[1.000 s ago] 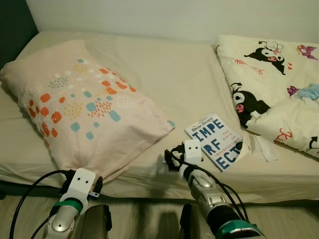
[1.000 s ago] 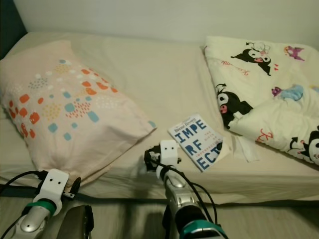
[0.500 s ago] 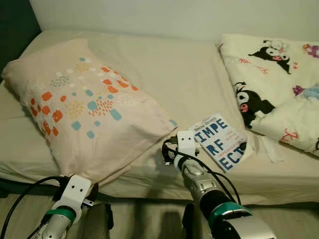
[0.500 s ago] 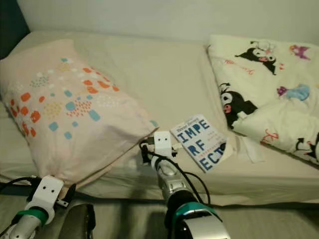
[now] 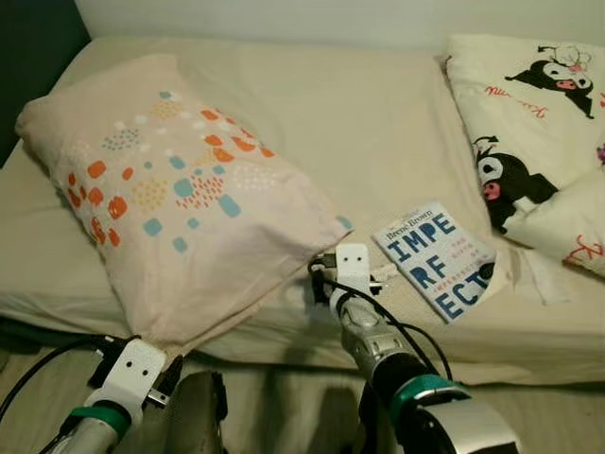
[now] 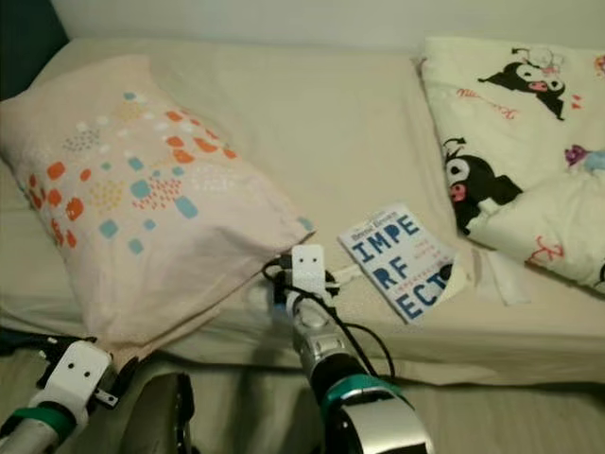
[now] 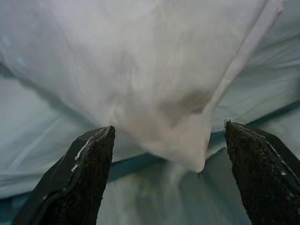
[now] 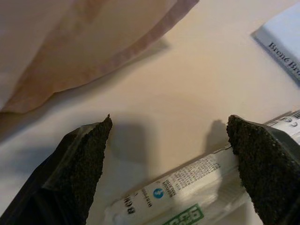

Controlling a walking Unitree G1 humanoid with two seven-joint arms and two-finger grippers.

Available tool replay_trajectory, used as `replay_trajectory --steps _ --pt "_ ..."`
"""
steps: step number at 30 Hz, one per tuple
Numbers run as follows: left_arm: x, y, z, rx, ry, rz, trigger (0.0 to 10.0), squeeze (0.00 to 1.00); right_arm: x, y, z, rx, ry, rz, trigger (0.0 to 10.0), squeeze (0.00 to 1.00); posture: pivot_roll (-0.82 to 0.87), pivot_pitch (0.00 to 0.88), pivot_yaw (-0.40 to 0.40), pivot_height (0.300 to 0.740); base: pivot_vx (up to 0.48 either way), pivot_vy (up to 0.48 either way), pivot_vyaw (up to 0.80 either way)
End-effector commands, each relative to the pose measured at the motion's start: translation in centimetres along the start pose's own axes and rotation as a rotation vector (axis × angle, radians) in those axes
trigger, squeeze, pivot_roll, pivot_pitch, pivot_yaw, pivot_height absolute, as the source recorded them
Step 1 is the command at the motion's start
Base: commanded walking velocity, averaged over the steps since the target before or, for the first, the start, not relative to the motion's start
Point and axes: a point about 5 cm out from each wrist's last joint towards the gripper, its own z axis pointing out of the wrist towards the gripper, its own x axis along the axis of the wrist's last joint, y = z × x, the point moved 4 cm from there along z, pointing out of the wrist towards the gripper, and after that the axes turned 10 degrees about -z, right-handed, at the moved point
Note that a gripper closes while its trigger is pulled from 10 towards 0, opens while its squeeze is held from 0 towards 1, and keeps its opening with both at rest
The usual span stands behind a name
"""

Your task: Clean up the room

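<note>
The right gripper (image 8: 168, 154) has its jaws spread wide over the near edge of the cream-sheeted bed (image 5: 378, 123), pinching nothing. Directly between the two black fingers (image 8: 77, 168), and a little back toward the wrist, lies a long white plastic packet with small print and a green mark (image 8: 183, 194). Its long axis runs slantwise across the gap, one end reaching the other finger, so the jaws straddle it along its length rather than across its width (a turn of the wrist would, I judge, be needed to close on the narrow side).

Beyond the fingertips the sheet is bare. Further out on one side is the hem of the large pale pink pillow with orange and blue dabs (image 5: 180, 199). On the other side lies the blue and white paperback book with big block letters (image 5: 437, 260), its corner just entering the wrist view.

The right arm is clearly the nearer to both packet and book. The left gripper (image 7: 164, 140), jaws also spread and holding nothing, hangs off the bed's edge facing the pillow's lower corner. The white cartoon-printed quilt (image 5: 529, 113) lies bunched well beyond the book.
</note>
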Motion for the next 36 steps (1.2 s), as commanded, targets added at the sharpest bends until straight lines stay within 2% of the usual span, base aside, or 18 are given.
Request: replay_trajectory --steps 1,2,4,6,12,16,18,19,22,24,26,27,28,29,30,31,32,36 --pt "-0.7 0.0 -0.5 -0.007 -0.035 0.000 10.0 0.00 -1.1 0.0 -0.2 -0.018 -0.037 -0.013 10.0 1.00 0.31 0.226 0.035 0.565 0.000 0.000 0.00" --pt "-0.7 0.0 -0.5 -0.007 -0.035 0.000 10.0 0.00 -1.1 0.0 -0.2 -0.018 -0.037 -0.013 10.0 1.00 0.31 0.226 0.035 0.565 0.000 0.000 0.00" --pt "-0.6 0.1 -0.8 -0.014 -0.040 0.001 10.0 0.00 -2.3 1.9 -0.3 -0.152 -0.097 -0.025 10.0 1.00 0.30 0.234 0.034 0.565 0.000 0.000 0.00" --pt "-0.6 0.1 -0.8 -0.014 -0.040 0.001 10.0 0.00 -2.3 1.9 -0.3 -0.152 -0.097 -0.025 10.0 1.00 0.30 0.234 0.034 0.565 0.000 0.000 0.00" --pt "-0.4 0.4 -0.7 -0.024 -0.043 -0.007 10.0 0.00 -4.7 4.4 -0.9 -0.319 -0.187 0.033 10.0 1.00 0.28 0.213 0.031 0.565 0.000 0.000 0.00" --pt "-0.3 0.5 -0.6 -0.027 -0.043 -0.009 10.0 0.00 -5.3 4.7 -1.0 -0.328 -0.212 0.044 10.0 0.99 0.28 0.206 0.030 0.565 0.000 0.000 0.00" --pt "-0.2 0.6 -0.4 -0.028 -0.043 -0.009 10.0 0.00 -6.1 4.7 -1.2 -0.329 -0.251 0.071 10.0 0.95 0.27 0.201 0.029 0.565 0.000 0.000 0.00" --pt "-0.1 0.6 -0.3 -0.031 -0.043 -0.010 10.0 0.00 -7.2 4.1 -1.4 -0.298 -0.306 0.115 10.0 0.87 0.27 0.190 0.029 0.565 0.000 0.000 0.00" --pt "-0.1 0.7 -0.2 -0.032 -0.043 -0.011 10.0 0.00 -8.0 3.3 -1.7 -0.251 -0.354 0.150 10.0 0.85 0.27 0.190 0.029 0.565 0.000 0.000 0.00" --pt "0.1 0.7 0.0 -0.034 -0.043 -0.012 10.0 0.00 -8.8 1.9 -2.0 -0.182 -0.409 0.222 10.0 0.49 0.27 0.183 0.028 0.565 0.000 0.000 0.00" --pt "0.1 0.7 0.0 -0.034 -0.043 -0.012 10.0 0.00 -8.8 1.9 -2.0 -0.182 -0.409 0.222 10.0 0.49 0.27 0.183 0.028 0.565 0.000 0.000 0.00" --pt "0.1 0.8 0.2 -0.035 -0.043 -0.012 10.0 0.00 -8.9 1.4 -2.0 -0.153 -0.414 0.274 0.0 0.32 0.27 0.176 0.027 0.565 0.000 0.000 0.00" --pt "0.1 0.8 0.2 -0.035 -0.043 -0.012 10.0 0.00 -8.9 1.4 -2.0 -0.153 -0.414 0.274 0.0 0.32 0.27 0.176 0.027 0.565 0.000 0.000 0.00" --pt "0.2 0.8 0.3 -0.035 -0.043 -0.013 10.0 0.00 -8.8 1.2 -2.0 -0.140 -0.414 0.304 0.0 0.22 0.27 0.171 0.026 0.565 0.000 0.000 0.00" --pt "0.2 0.8 0.3 -0.035 -0.043 -0.013 10.0 0.00 -8.8 1.2 -2.0 -0.140 -0.414 0.304 0.0 0.22 0.27 0.171 0.026 0.565 0.000 0.000 0.00" --pt "0.2 0.8 0.5 -0.035 -0.043 -0.013 10.0 0.00 -8.7 1.1 -1.9 -0.128 -0.410 0.329 0.0 0.06 0.27 0.164 0.025 0.565 0.000 0.000 0.00" --pt "0.2 0.8 0.7 -0.035 -0.044 -0.014 10.0 0.00 -8.6 1.1 -1.9 -0.124 -0.410 0.360 0.0 0.00 0.26 0.155 0.023 0.565 0.000 0.000 0.00" --pt "0.3 0.9 1.4 -0.035 -0.045 -0.020 10.0 0.00 -8.4 1.1 -1.7 -0.111 -0.405 0.430 0.0 0.00 0.25 0.136 0.015 0.565 0.000 0.000 0.00"
